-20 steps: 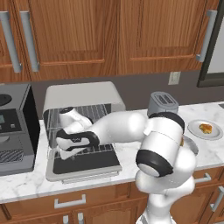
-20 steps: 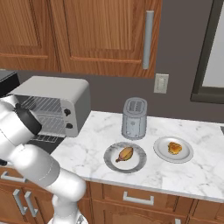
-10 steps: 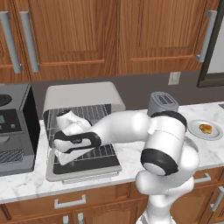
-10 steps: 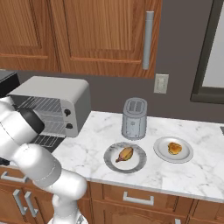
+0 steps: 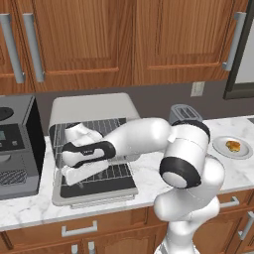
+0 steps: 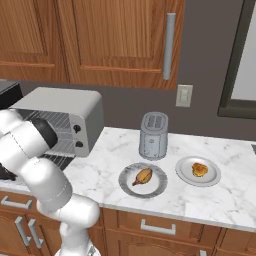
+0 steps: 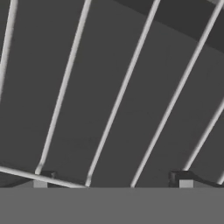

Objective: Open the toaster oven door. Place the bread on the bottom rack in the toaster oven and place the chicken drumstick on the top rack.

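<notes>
The toaster oven (image 5: 90,108) stands with its door (image 5: 94,194) folded flat onto the counter. My white hand (image 5: 82,155) hovers low over the door at the oven mouth, above a pulled-out wire rack (image 5: 111,173). In the hand view my gripper (image 7: 113,178) is open, fingertips (image 7: 43,176) wide apart with nothing between them, close against silver rack wires (image 7: 118,100); I cannot tell which rack this is. The chicken drumstick (image 6: 143,176) lies on a plate in front of the silver toaster. The bread (image 6: 200,169) (image 5: 232,146) sits on another plate to the right.
A dark coffee machine (image 5: 17,149) stands just left of the oven. The silver two-slot toaster (image 6: 153,135) is right of the oven. The drumstick's plate (image 6: 127,186) lies near the counter's front edge, the bread's plate farther back. Wooden cabinets hang above.
My hand has shifted slightly left and lower at the oven mouth. The jaws stay open, and the food has not moved.
</notes>
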Controlling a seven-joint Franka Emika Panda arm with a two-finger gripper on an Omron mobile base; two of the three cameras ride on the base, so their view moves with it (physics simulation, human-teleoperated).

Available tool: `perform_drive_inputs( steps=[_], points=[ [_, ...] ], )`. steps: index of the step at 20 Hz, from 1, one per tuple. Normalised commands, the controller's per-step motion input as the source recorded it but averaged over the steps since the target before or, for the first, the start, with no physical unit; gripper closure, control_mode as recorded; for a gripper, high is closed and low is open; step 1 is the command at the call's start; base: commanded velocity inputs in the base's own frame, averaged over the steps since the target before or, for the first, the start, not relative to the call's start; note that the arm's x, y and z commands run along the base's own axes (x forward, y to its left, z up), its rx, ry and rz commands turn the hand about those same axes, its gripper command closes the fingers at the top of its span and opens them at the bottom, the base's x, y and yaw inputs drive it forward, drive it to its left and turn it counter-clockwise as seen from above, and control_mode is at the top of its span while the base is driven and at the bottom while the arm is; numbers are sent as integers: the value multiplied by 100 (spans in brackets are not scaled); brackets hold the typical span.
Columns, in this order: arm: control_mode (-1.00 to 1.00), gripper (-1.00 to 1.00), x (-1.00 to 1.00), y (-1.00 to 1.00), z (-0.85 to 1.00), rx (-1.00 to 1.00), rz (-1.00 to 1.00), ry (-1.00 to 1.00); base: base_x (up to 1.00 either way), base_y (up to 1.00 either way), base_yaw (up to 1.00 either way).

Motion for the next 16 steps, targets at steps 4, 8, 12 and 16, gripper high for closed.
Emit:
perform_drive_inputs(
  steps=[4,8,12,16],
  points=[
    [-100,-100,-71,-13,-26,26,-6,-6,0,0,0],
    [-100,-100,-68,-22,13,22,-7,-27,0,0,0],
    [-100,-100,-62,-24,17,11,-8,-32,0,0,0],
    [-100,-100,-35,-45,28,3,-10,-23,0,0,0]
  ],
)
